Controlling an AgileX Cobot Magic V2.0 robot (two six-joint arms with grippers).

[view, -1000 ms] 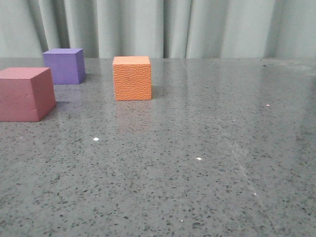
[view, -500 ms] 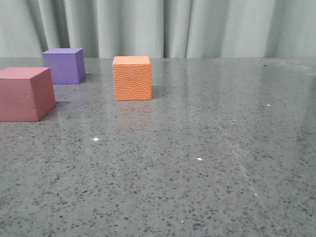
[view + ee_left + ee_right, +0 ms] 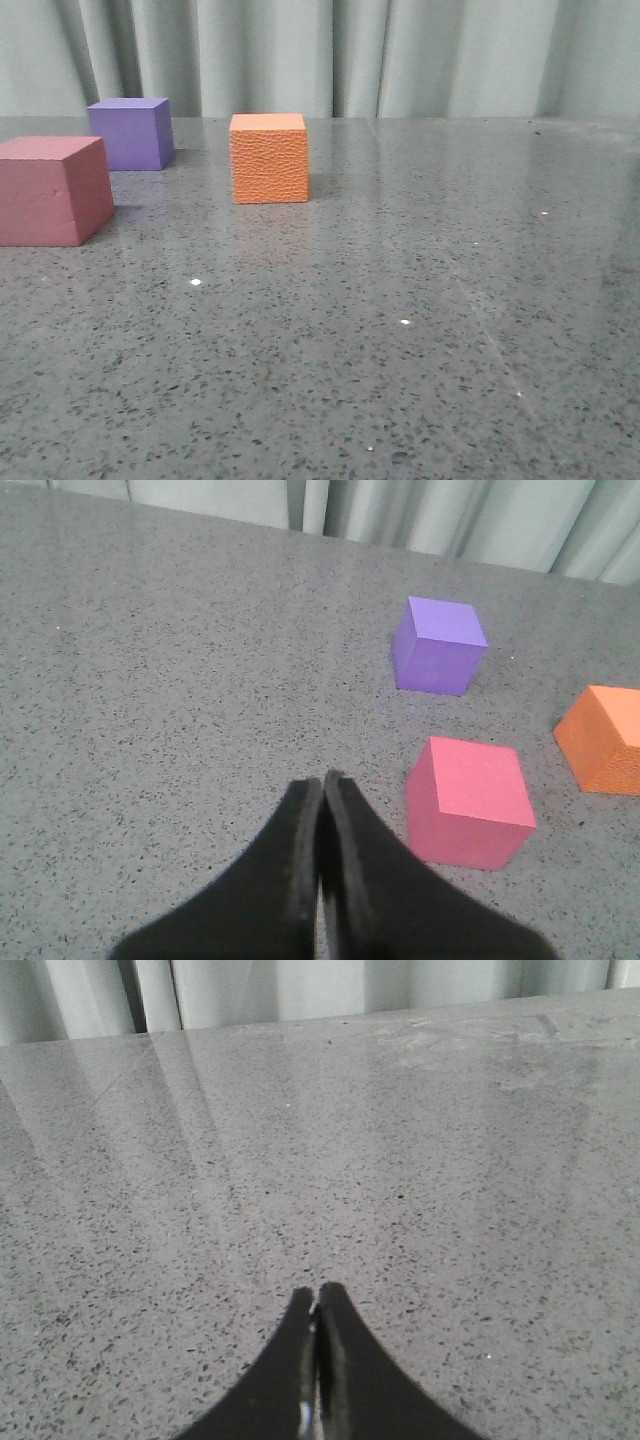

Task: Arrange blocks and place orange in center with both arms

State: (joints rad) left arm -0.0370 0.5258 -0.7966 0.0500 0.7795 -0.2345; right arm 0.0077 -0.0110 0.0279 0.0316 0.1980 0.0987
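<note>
a: looking at surfaces first, what's the bench [image 3: 420, 300] like?

b: grey speckled stone look, polished, w/ faint reflections of the cubes in the front view. pale green pleated curtain [image 3: 330, 55] behind it.

a: blocks?

b: three cubes, all sitting flat on the bench, none touching. orange cube [image 3: 268, 158] has a pebbled, leather-like face, sharp edges, stands approx mid-left in the front view toward the far side. purple cube [image 3: 130, 133] is smooth & matte, further back and to the left of the orange. pink-red cube [image 3: 52, 190] is nearest the camera at the left edge, matte, w/ a faint horizontal seam across its front face.

a: and the left gripper?

b: left gripper [image 3: 322, 780] is black, two tapered fingers pressed together, tips meeting, nothing between them. it hangs over bare bench just beside the pink-red cube [image 3: 468, 802], not touching it. purple cube [image 3: 438, 645] sits beyond, orange cube [image 3: 608, 738] is off to the side at the frame edge.

a: right one?

b: right gripper [image 3: 318, 1295] is the same, black fingers closed tip to tip, holding nothing, over bare bench [image 3: 400, 1140]. no blocks in that wrist view.
</note>
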